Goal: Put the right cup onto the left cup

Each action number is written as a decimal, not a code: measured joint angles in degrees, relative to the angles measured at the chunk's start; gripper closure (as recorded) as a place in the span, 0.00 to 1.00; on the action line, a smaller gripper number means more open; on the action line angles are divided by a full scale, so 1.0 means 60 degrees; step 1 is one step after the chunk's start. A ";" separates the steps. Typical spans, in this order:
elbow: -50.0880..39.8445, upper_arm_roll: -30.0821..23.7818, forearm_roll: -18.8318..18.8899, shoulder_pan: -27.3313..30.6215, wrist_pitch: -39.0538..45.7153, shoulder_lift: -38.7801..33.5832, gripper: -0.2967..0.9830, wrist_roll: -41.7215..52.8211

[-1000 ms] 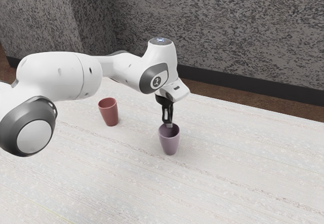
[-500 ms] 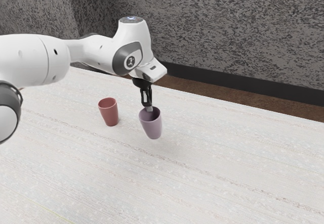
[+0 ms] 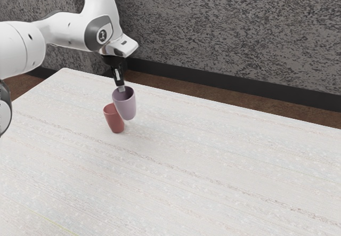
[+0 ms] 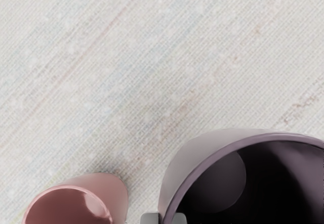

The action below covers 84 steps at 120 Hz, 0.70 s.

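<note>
In the exterior view my gripper point(image 3: 121, 88) is shut on the rim of the purple cup point(image 3: 125, 105), which hangs slightly tilted above the table. Behind its lower part, toward the exterior view's left, the red cup point(image 3: 113, 119) stands upright on the table, partly covered by the purple one. The wrist view has my gripper point(image 4: 163, 218) with a fingertip on either side of the purple cup's wall point(image 4: 185, 171). Beside it and lower down is the open mouth of the red cup point(image 4: 117, 196).
The pale table point(image 3: 213, 167) spreads around and below the cups. Its far edge runs in front of a dark baseboard and a rough grey wall point(image 3: 229, 33).
My gripper has carried the purple cup up and toward the exterior view's left, from right of the red cup to partly in front of it. The red cup has stayed put.
</note>
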 joint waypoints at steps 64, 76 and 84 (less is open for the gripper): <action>0.1850 0.0402 0.0048 0.0742 -0.0778 0.0969 0.85 0.0694; 0.1847 0.0440 0.0142 0.0785 -0.0892 0.0981 0.85 0.0805; 0.1840 0.0490 0.0175 0.0809 -0.0941 0.1014 0.85 0.0872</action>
